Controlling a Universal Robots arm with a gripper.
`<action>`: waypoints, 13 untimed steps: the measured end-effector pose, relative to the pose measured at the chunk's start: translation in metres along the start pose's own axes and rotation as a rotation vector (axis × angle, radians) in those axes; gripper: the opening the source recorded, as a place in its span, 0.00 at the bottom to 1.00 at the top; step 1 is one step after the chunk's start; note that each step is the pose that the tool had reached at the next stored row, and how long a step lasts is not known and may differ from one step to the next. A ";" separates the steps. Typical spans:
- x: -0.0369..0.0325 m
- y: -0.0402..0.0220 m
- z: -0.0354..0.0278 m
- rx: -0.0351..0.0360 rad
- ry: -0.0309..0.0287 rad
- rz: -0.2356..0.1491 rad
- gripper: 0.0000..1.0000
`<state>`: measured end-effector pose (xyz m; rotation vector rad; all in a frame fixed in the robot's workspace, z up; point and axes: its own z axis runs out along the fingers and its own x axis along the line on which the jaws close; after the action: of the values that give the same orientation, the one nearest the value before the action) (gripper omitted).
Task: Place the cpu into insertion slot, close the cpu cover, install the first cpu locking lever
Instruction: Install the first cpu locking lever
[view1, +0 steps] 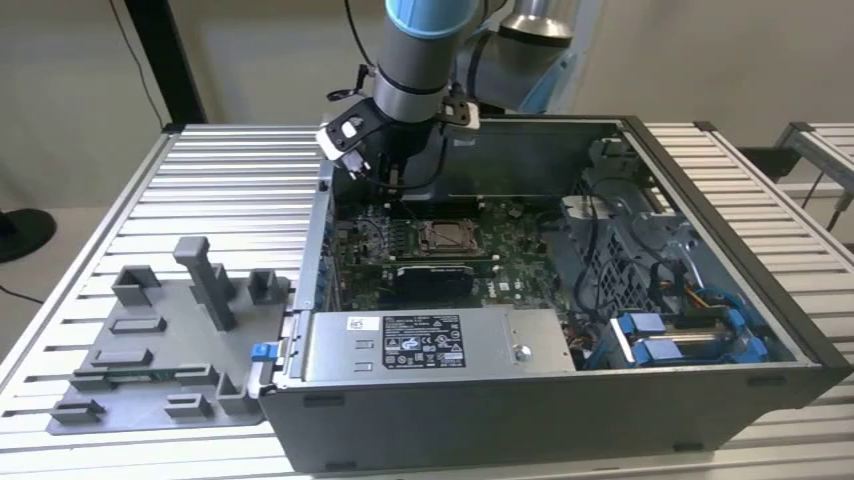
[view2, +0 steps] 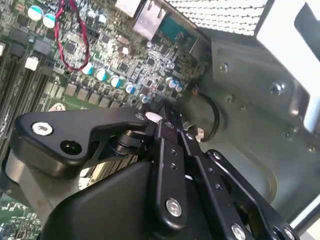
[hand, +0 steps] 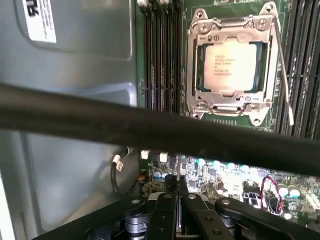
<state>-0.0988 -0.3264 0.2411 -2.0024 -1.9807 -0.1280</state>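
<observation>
One flat grey fixture plate (view1: 147, 352) with blocky uprights lies on the ribbed metal table (view1: 240, 190) at the exterior view's left, beside the open sheet-metal computer case (view1: 534, 420). Inside, the gripper (view1: 388, 184) hangs over the green circuit board (view1: 518, 242), its black fingers (view2: 165, 131) pressed together with nothing seen between them. Near it, toward the exterior view's right, sits the insertion slot (view1: 447, 236). The cpu (hand: 227, 65), square and silvery-faced, lies in it under the closed, shiny cpu cover (hand: 230, 31), apart from the fingertips.

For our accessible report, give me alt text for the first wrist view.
A tan-gold, silvery-faced square cpu lies seated on the green circuit board, the thin silvery metal cpu cover closed around it. A thick black cable crosses in front, and the shut black gripper hangs apart from it.
</observation>
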 end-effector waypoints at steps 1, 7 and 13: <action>-0.0006 0.0015 -0.0009 0.0001 0.0016 0.000 0.00; -0.0048 0.0142 -0.0063 0.0006 0.0160 -0.003 0.00; -0.0076 0.0304 -0.0100 0.0015 0.0428 -0.007 0.00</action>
<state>-0.0675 -0.3362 0.2435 -1.9754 -1.9609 -0.1695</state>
